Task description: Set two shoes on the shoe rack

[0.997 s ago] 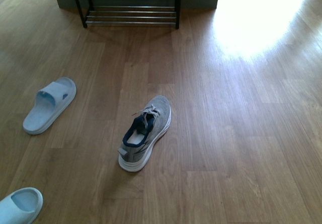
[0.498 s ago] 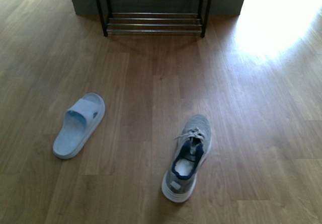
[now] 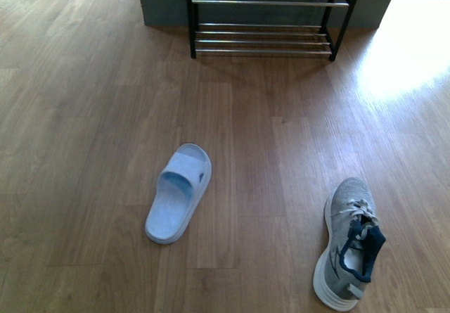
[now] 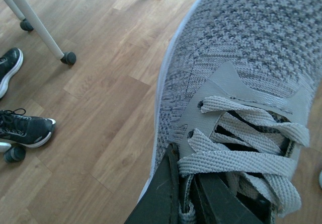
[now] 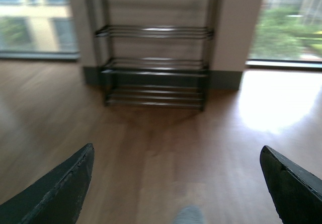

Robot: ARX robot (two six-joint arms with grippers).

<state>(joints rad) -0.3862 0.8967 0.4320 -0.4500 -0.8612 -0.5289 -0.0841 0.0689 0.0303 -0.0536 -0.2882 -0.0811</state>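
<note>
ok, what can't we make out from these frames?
- Shoe rack: the front view's top edge cuts off its upper tiers; the right wrist view shows more, but blurred.
- Grey sneaker: the left wrist view crops its heel and sole; laces hide where the left gripper bites.
- Pale object at the right wrist view's bottom edge: blurred, cropped, unidentifiable.
- Arms: outside the front view.

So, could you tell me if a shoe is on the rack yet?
No, the shoe rack shows only bare bars; the slide and sneaker lie on the floor.
</note>
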